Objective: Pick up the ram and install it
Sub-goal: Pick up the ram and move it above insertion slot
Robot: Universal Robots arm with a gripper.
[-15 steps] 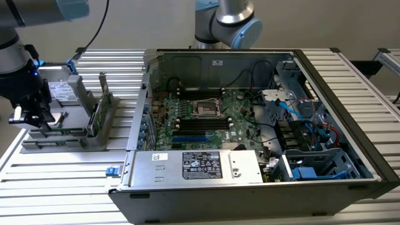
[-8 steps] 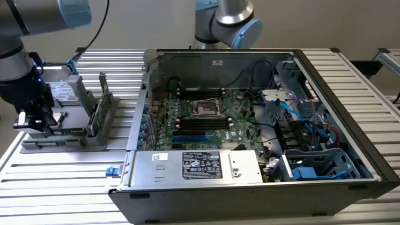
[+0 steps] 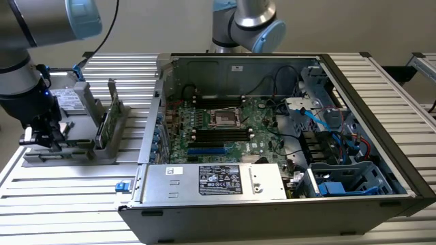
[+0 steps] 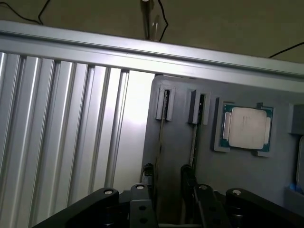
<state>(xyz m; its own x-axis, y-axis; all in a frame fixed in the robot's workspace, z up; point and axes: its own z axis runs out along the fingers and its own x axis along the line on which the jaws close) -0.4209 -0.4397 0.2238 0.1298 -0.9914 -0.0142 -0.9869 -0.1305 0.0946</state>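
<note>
Grey holder (image 4: pixel 237 185): ram (image 4: pixel 160 142) on edge in slot, second stick (image 4: pixel 194 137) in neighbouring slot, processor (image 4: pixel 248 127) in square recess. Gripper (image 4: pixel 167 175) low over holder, fingers apart either side of ram. Open computer case (image 3: pixel 381 102) beside holder.

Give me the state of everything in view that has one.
hand: open, holding nothing, low at the holder.
ram: standing on edge in the holder, not gripped.
processor: lying flat in its tray pocket.
case: open, side panel off.
slots: appear empty.
</note>
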